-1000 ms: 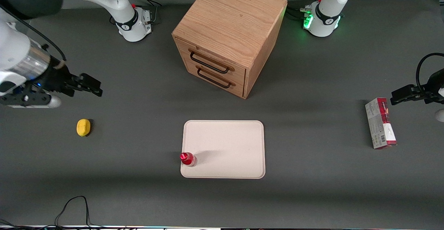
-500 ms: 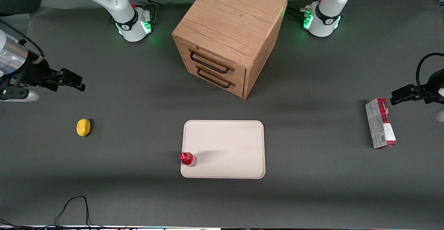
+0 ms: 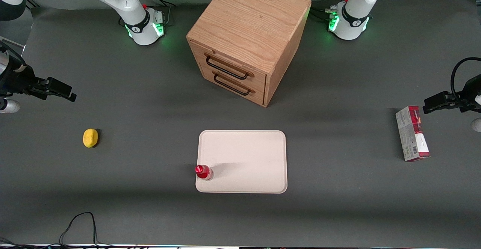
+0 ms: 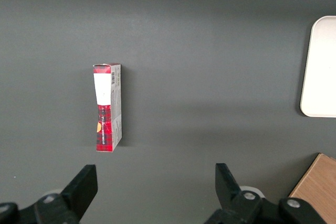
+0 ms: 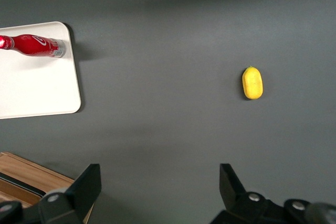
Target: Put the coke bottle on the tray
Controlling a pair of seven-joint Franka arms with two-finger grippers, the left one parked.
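One coke bottle point(image 3: 204, 172) stands upright on the tray point(image 3: 248, 159), in the corner nearest the front camera on the working arm's side, its base right against the low rim. Task looks done, judging by that. The gripper point(image 3: 64, 92) hangs above bare mat toward the working arm's end of the table, well apart from the tray, fingers point(image 5: 84, 187) spread wide, holding nothing.

Risks: the bottle is slim and tall and sits at the tray's very edge, so any bump to the tray or table could tip it over the rim onto the mat. If the base partly rides the raised rim it could lean; can't tell from these views.

Surface: dark grey matte mat point(image 3: 150, 211), flat. A lemon point(image 3: 90, 138) lies near the gripper's end. A wooden drawer cabinet point(image 3: 248, 38) stands farther from the camera than the tray. A red-and-grey carton point(image 3: 412, 133) lies toward the parked arm's end. A black cable point(image 3: 79, 222) loops at the near edge. Room otherwise not visible.
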